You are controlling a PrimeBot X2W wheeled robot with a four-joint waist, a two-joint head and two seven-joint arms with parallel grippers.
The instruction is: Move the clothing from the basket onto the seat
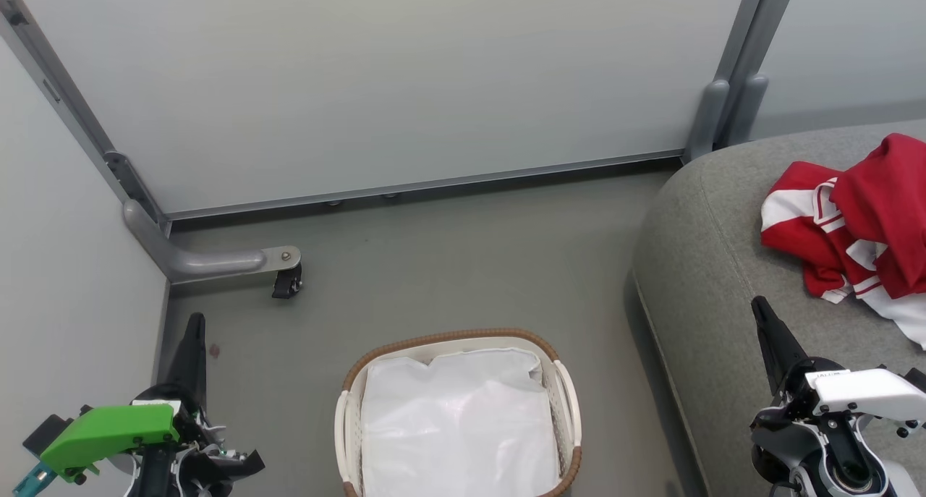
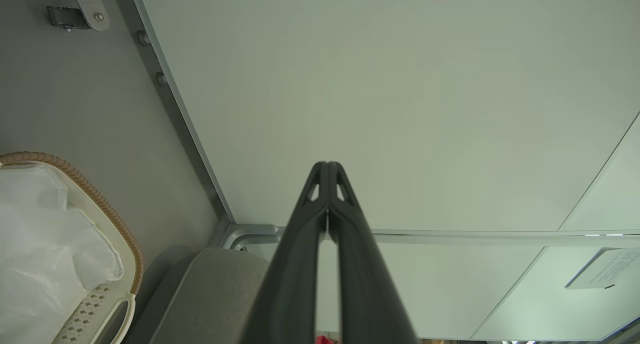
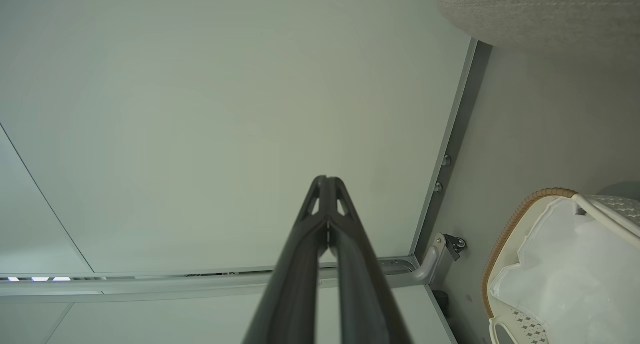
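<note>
1. The basket [image 1: 448, 336]: smooth white plastic, brown woven-look rim; its liner [image 1: 456, 417] faintly glossy.
2. The seat [image 1: 709, 265]: matt grey woven cloth.
3. The clothing [image 1: 875, 215]: soft red-and-white cloth.

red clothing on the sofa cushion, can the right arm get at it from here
Probably yes: the right gripper hangs over the sofa cushion just short of the red clothing, with only bare cushion between.

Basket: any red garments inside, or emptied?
Emptied. The basket holds just its white liner, no red fabric visible; the red-and-white garments lie crumpled on the grey sofa cushion.
</note>
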